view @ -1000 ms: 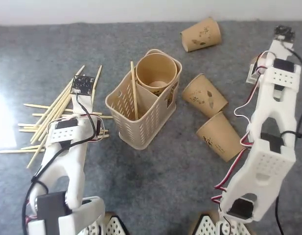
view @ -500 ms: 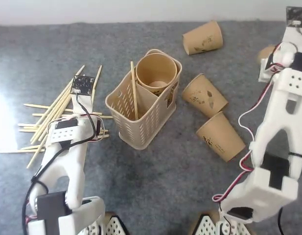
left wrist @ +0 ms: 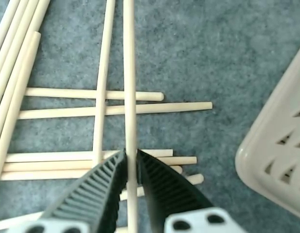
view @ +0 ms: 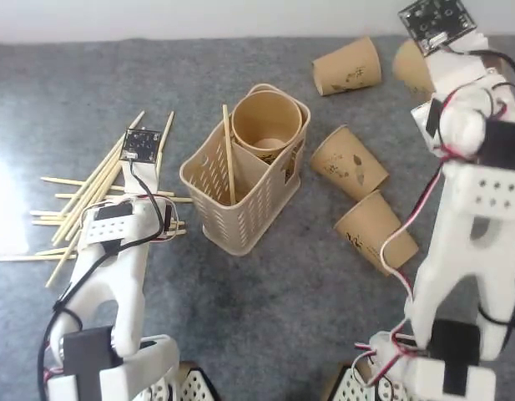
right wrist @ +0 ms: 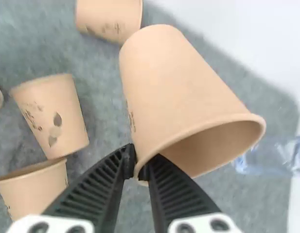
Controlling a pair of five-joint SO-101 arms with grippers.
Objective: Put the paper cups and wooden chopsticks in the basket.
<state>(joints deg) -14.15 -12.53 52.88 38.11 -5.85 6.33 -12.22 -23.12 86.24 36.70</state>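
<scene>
**Cup in right pincer, stick in left; both loads short of the basket**

Right pincer [right wrist: 137,162] was clamped on the rim of one held cup [right wrist: 184,111]. The cup hung clear of the bench [view: 282,317], above its far right corner. The basket [view: 232,221] lay well apart from it, toward my left and nearer the arm bases. I judged that the next move turns on this offset: a carry across to the basket's far compartment, where a nested cup [view: 265,121] already sat mouth up.

Left pincer [left wrist: 131,156] was all but shut on a single gripped chopstick [left wrist: 129,73], which lay low among the loose pile [view: 82,200]. The stick's long axis ran straight out from the jaws, away from the arm base. The basket stood just beside it on the right, so the left arm was the nearer of the two.

Counts:
- Cups, five seen: one held, one in the basket, and three on their sides on the bench: far cup [view: 346,64], middle cup [view: 349,163], near cup [view: 374,232]. (A second rim behind the basket's cup may be another one stacked; I could not tell.)
- Chopsticks: one standing stick [view: 229,154] leaned in the basket's near compartment, and one was in the pincer. The pile held roughly a dozen more, but they overlapped too much for a firm count.
</scene>
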